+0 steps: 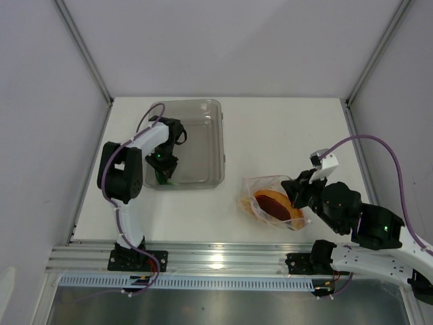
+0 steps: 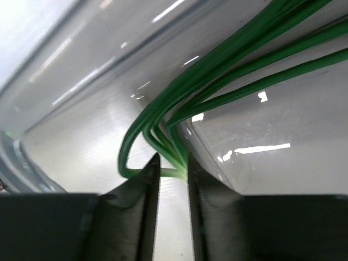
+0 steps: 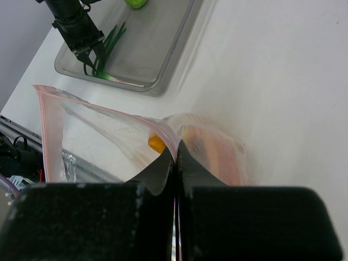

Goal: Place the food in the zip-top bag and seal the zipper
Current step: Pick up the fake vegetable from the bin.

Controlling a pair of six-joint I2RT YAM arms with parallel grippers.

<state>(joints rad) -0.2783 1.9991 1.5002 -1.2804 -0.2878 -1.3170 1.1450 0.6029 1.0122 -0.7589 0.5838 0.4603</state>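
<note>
The green stalk (image 2: 217, 70) lies inside the clear bin (image 1: 215, 108), its pale bent end crossing the gap at the tips of my left gripper (image 2: 173, 166). The jaws stand a little apart around that end, not pressed on it. From above, the left gripper (image 1: 163, 169) is at the bin's near left corner. A green lime (image 3: 136, 2) lies further back in the bin. My right gripper (image 3: 175, 152) is shut on the pink zipper (image 3: 49, 130) edge of the zip-top bag (image 1: 260, 186), holding its mouth up. Inside the bag are a dark-red slice (image 1: 274, 203) and an orange piece (image 3: 156, 143).
The bin's near rim (image 3: 157, 87) sits between the two arms. White walls enclose the table on three sides, and a metal rail (image 1: 216, 254) runs along the near edge.
</note>
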